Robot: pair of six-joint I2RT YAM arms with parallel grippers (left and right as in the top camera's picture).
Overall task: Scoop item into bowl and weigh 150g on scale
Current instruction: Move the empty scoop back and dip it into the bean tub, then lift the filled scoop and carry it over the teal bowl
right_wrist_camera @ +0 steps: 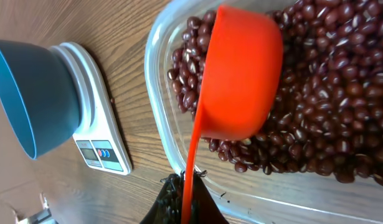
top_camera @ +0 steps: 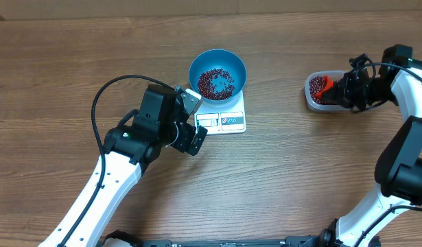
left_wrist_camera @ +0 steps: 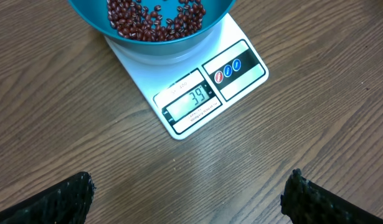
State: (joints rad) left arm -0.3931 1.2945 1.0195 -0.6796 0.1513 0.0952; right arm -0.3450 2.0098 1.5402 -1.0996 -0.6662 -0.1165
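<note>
The bowl (top_camera: pixel 231 60) sits on the scale (top_camera: pixel 232 122), with beans (top_camera: pixel 215 82) inside it. Well to the scale's right stands a tub (top_camera: pixel 308 92) holding more beans, a scoop (top_camera: pixel 320 85) held in it by the right gripper.

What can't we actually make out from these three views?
Overhead: the display on the scale is too small to read.
Right wrist: the orange scoop shows its outer side, so its contents are hidden; the right tool is mostly cut off by the bottom edge.
Left wrist: the blue bowl is cut off by the top edge, so its beans are only partly seen.
</note>
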